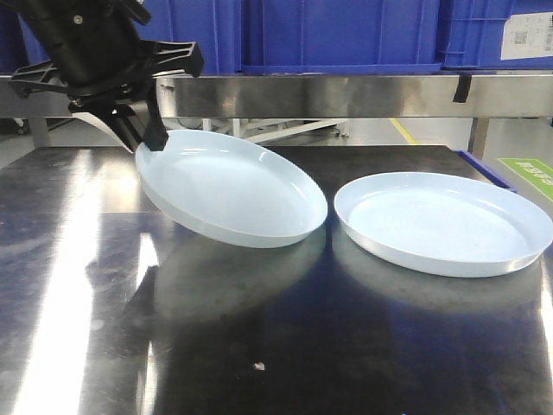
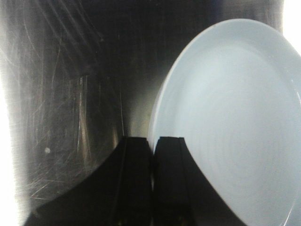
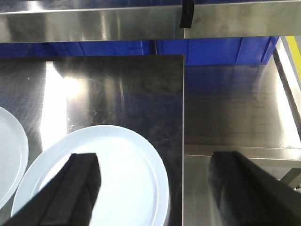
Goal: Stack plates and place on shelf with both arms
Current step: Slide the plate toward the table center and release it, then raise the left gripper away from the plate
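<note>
Dark stainless-steel tabletop, finely scratched, with hard white glare down its left side. Behind it runs a brushed steel shelf edge with a black strap over it. Blue plastic crates sit on top, one with a white label. Under the shelf is pale floor with a yellow line. Green marking at far right. Right wrist view shows a second steel surface beside the table.

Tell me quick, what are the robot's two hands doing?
Left gripper: shut on a plate, by its rim.
Right gripper: open, holding nothing.
</note>
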You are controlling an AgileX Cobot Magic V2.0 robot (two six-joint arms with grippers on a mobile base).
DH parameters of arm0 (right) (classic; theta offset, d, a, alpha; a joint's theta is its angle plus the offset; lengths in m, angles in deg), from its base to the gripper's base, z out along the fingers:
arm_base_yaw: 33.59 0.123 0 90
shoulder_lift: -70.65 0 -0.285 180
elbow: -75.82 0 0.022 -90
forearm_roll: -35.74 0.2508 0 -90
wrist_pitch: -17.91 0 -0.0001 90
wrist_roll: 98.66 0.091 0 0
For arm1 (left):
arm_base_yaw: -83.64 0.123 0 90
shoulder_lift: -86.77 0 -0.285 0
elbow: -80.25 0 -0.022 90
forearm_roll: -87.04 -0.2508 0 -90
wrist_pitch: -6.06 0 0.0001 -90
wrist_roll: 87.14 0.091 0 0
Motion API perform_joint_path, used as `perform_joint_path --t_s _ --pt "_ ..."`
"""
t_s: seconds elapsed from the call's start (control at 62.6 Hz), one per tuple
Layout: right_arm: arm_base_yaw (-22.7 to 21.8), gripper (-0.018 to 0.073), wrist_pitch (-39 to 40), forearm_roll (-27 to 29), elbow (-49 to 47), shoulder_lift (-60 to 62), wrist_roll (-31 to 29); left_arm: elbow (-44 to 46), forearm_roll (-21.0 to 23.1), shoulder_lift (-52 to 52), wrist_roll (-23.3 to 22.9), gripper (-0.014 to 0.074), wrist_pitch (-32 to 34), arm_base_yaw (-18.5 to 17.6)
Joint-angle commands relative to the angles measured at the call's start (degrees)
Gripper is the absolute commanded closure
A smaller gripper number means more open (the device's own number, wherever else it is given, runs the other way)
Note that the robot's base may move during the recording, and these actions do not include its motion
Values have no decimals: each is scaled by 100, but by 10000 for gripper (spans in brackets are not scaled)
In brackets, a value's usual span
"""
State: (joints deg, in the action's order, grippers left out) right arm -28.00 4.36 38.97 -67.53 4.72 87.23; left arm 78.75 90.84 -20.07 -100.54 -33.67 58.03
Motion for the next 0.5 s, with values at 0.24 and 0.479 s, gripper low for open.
perform_joint_path --t_s 0.24,0.479 --pt "9 -32 397 12 -211 57 -57 189 -297 258 -20 160 59 -52" --pt "9 -32 397 12 -211 57 -57 300 -380 258 -59 185 -28 -52"
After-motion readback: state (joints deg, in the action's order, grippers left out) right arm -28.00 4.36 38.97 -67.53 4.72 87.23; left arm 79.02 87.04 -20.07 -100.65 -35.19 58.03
